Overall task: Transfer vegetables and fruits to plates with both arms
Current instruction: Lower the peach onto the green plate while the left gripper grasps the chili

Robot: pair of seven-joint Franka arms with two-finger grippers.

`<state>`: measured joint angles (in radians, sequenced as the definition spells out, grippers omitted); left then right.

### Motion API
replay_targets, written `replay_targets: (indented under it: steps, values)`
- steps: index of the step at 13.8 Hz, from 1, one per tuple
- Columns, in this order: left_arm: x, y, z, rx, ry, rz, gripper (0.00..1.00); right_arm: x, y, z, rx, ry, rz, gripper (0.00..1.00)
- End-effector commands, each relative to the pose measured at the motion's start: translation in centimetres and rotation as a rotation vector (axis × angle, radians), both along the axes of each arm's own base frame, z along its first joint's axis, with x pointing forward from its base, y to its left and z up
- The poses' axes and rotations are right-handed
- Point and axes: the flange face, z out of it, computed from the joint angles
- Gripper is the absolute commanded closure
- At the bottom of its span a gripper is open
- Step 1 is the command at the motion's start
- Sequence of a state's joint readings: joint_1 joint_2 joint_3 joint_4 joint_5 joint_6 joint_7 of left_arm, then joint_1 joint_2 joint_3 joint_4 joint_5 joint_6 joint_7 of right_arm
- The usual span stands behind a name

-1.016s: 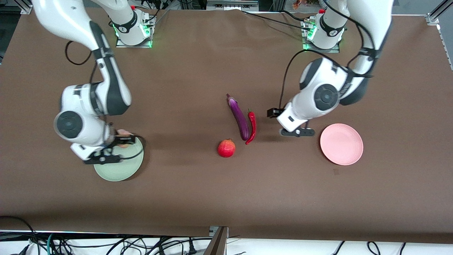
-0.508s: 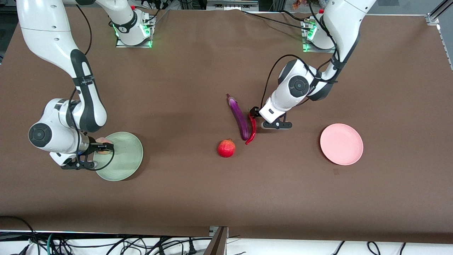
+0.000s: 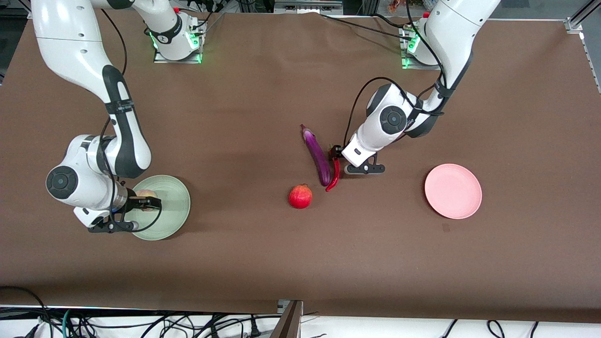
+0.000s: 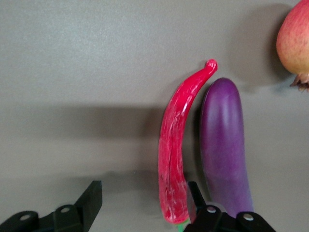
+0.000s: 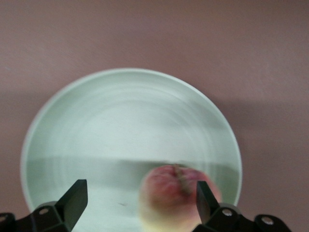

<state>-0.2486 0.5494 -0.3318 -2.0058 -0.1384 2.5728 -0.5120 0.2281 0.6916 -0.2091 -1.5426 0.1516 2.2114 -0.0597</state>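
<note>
The mint green plate [image 3: 174, 213] lies toward the right arm's end of the table. The peach [image 3: 146, 193] rests on it. My right gripper [image 3: 146, 203] is low over this plate, open, with the peach [image 5: 179, 197] loose between the fingers, close to one fingertip [image 5: 204, 195]. The red chili [image 3: 334, 176] lies beside the purple eggplant [image 3: 317, 157] at mid-table. My left gripper [image 3: 335, 151] is open at the chili's stem end, with the chili [image 4: 177, 145] against one fingertip [image 4: 194, 195] and the eggplant [image 4: 224, 145] outside the jaws. The red fruit [image 3: 300, 196] lies nearer the front camera.
The pink plate [image 3: 453, 191] lies bare toward the left arm's end of the table. The red fruit [image 4: 294, 41] shows past the eggplant's tip in the left wrist view. Brown table cloth surrounds everything.
My right gripper came down over the mint plate and opened, so the peach now rests on the plate. My left gripper moved from near the pink plate to the chili's stem end.
</note>
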Motion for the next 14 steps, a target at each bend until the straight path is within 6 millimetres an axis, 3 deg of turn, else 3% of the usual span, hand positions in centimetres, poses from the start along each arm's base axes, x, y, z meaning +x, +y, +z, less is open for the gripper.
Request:
replay_targets:
  steps: [1,5,6,8,9,10,12,14]
  values:
    - [1.2,-1.3,-0.9,-0.022,0.005,0.028,0.23,0.6,5.7,2.8,0.011,0.009,-0.094,0.01]
    - [1.3,-2.1,-2.0,-0.022,0.017,0.037,0.29,0.0,12.9,4.7,0.013,0.007,-0.192,0.01]
    - [1.3,-2.1,-2.1,-0.018,0.016,0.031,0.38,-0.3,14.4,4.7,0.011,0.005,-0.211,0.01]
    - [1.3,-1.9,-2.4,-0.001,0.01,0.013,0.67,-0.5,16.4,5.0,0.02,-0.003,-0.24,0.01]
    - [1.7,-1.3,-2.0,-0.001,0.006,0.015,0.92,-0.8,17.8,5.1,0.04,0.001,-0.271,0.01]
    - [2.2,-0.7,-1.6,0.0,0.002,0.022,1.0,-1.3,19.5,5.1,0.054,0.004,-0.284,0.01]
    - [3.7,1.3,0.5,0.006,-0.008,0.053,1.0,-1.9,21.5,4.9,0.069,0.008,-0.33,0.01]
    - [5.9,5.9,3.2,0.037,0.006,0.1,1.0,-2.5,24.4,5.1,0.097,0.006,-0.385,0.01]
